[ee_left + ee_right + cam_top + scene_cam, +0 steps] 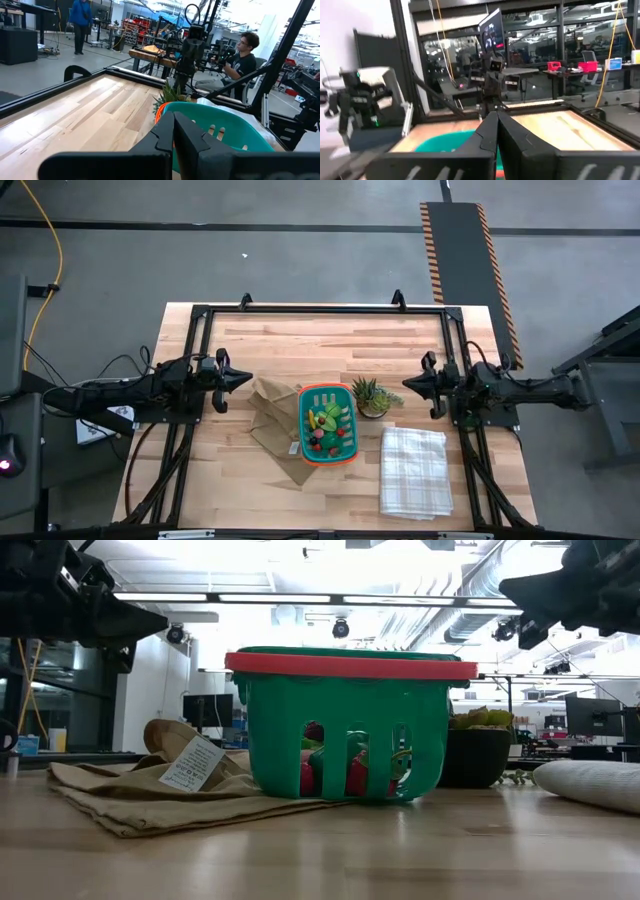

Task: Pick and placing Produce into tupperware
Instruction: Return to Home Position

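The teal tupperware [327, 423] with an orange rim stands mid-table on the edge of a brown cloth; it also shows in the low view [345, 725]. Produce lies inside it: green pieces, red balls, a yellow piece [326, 427], partly seen through the slots [345, 772]. My left gripper [246, 379] is shut and level, raised at the table's left, clear of the tupperware. My right gripper [407, 384] is shut, raised at the table's right, beside the potted plant. Neither holds anything.
A brown cloth with a white tag lies left of the tupperware. A spiky green potted plant [368, 396] stands right of it. A white checked cloth [413, 472] lies folded at the near right. A black frame runs along the far edge.
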Robot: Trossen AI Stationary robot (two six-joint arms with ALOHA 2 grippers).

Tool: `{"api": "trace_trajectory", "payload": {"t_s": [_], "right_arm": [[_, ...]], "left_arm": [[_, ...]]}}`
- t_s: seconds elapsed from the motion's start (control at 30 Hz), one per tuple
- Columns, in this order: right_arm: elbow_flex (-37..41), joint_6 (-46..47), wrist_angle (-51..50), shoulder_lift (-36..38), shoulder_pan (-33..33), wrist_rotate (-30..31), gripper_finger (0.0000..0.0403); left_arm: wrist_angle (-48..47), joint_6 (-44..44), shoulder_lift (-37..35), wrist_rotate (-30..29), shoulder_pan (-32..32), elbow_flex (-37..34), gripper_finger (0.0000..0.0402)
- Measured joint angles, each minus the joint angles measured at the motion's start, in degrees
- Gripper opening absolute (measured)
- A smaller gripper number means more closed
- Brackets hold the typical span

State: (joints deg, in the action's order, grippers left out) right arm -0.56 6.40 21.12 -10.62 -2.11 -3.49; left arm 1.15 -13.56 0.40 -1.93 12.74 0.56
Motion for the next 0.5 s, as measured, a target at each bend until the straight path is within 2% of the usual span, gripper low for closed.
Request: {"api": "trace_trajectory", "payload": {"t_s": [0.3,0.5], "right_arm": [[0.00,-2.84,-13.67,5.96,0.00,-0.25,0.0000],[0.02,-3.25,-18.67,8.16,0.00,-0.45,0.0000]], "left_arm": [[0.00,0.00,0.00,0.01,0.01,0.00,0.0001],[0.00,0.00,0.00,0.00,0.00,0.00,0.0001]]}}
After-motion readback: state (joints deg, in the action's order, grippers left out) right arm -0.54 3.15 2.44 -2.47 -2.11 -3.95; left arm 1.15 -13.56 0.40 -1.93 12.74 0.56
